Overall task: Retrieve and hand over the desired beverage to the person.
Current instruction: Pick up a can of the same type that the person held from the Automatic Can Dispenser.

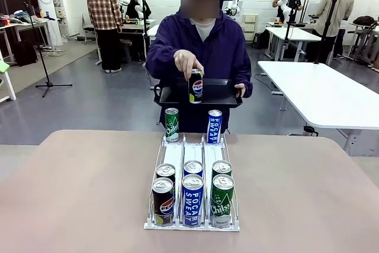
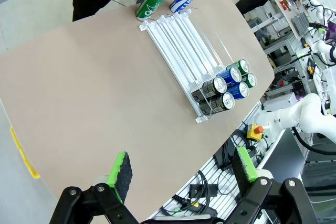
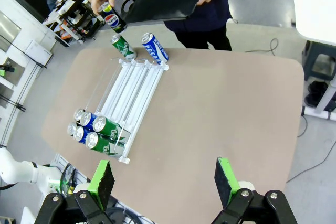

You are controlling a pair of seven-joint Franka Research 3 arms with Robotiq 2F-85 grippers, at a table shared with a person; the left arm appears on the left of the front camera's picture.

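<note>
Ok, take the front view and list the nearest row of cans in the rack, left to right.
Pepsi can → Pocari Sweat can → green can

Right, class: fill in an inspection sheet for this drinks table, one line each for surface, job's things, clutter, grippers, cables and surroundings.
Surface: tan table, bare around the rack.
Job's things: white rack with six cans at its near end; a green can and a blue can stand by its far end; the person holds a Pepsi can in one hand and a black tray in the other.
Clutter: nothing seen.
Grippers: left gripper and right gripper open, empty, above the table.
Cables: black cables below the table's edge on the robot's side.
Surroundings: white table, tripod, people farther off.
</note>
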